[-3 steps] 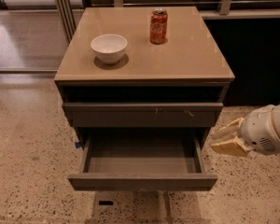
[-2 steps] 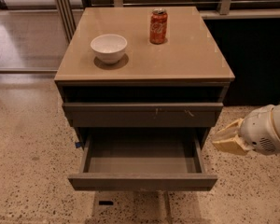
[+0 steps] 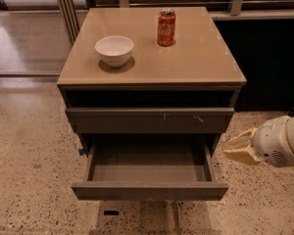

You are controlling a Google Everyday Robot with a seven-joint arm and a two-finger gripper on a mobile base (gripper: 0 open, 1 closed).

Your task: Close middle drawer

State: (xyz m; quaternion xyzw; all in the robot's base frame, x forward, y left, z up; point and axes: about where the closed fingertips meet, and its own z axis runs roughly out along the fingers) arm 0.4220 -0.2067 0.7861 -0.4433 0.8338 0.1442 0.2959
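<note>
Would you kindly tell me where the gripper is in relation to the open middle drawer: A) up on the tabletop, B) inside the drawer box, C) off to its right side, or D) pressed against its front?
C: the gripper sits right of the pulled-out middle drawer, beside its side wall, with speckled floor visible between them.

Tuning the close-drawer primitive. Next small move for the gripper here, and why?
Probably shift the gripper left and toward the camera, ahead of the middle drawer. The drawer stands pulled out, its handle-less front panel allows only a push, and the gripper hangs beside the drawer's right side, apart from it, not facing that panel.
</note>
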